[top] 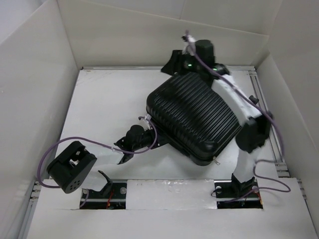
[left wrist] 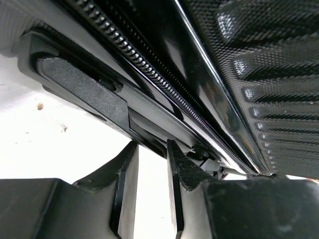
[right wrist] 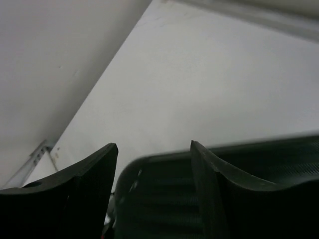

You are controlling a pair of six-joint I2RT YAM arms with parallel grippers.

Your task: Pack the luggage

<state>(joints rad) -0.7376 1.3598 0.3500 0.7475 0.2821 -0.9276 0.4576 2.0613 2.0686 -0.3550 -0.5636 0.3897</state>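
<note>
**A:** Closing up now, or loading?

**B:** Closing, I judge. The luggage [top: 192, 117] lies shut on the table [top: 109, 99], from centre toward 3 o'clock, ribbed shell up.

**A:** Your 2 grippers?

**B:** My left gripper [left wrist: 150, 147] is at the case's 8 o'clock edge. Its jaws are almost together, with a sliver of table between them. Whether the tips pinch anything, I cannot tell. My right gripper [right wrist: 154, 147] hovers at the 12 o'clock corner, jaws well apart and empty.

**A:** Next?

**B:** Probably finding the pull and running the zipper [left wrist: 134, 57] round the seam, with my right arm steadying. There's a fine toothed coil, a glossy rim, pebbled hard ribs and a matte bar [left wrist: 79, 84]. It looks slippery, so press, not pinch.
</note>
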